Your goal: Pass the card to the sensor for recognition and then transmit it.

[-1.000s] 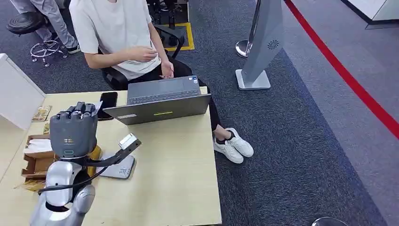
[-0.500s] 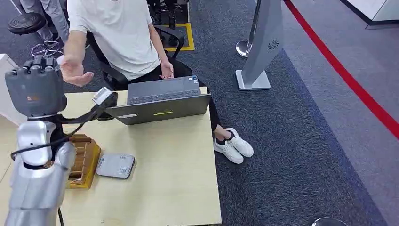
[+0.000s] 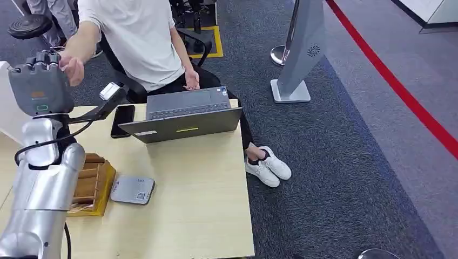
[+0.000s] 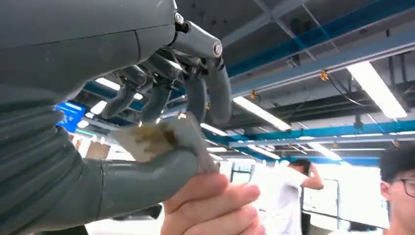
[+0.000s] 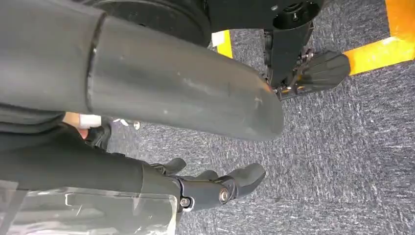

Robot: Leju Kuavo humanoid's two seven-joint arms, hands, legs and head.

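My left hand (image 3: 40, 86) is raised above the table's far left corner, toward the seated person. In the left wrist view the pale card (image 4: 155, 138) is pinched between the thick thumb (image 4: 147, 182) and the darker fingers (image 4: 205, 98). A person's hand (image 3: 71, 68) reaches to my left hand, and its fingers (image 4: 215, 205) touch the card's lower edge beside my thumb. The grey flat sensor (image 3: 133, 190) lies on the table near the front left. My right hand (image 5: 215, 188) hangs over the carpet and holds nothing, its fingers loosely apart.
An open laptop (image 3: 183, 114) stands at the table's (image 3: 205, 205) far edge with a black phone (image 3: 122, 120) beside it. A yellow-edged wooden box (image 3: 93, 184) sits left of the sensor. The person sits behind the laptop. A grey stand (image 3: 300, 54) is on the carpet to the right.
My left arm has lifted from over the sensor up and away toward the person. The person's hand has reached out and now meets the card in my hand.
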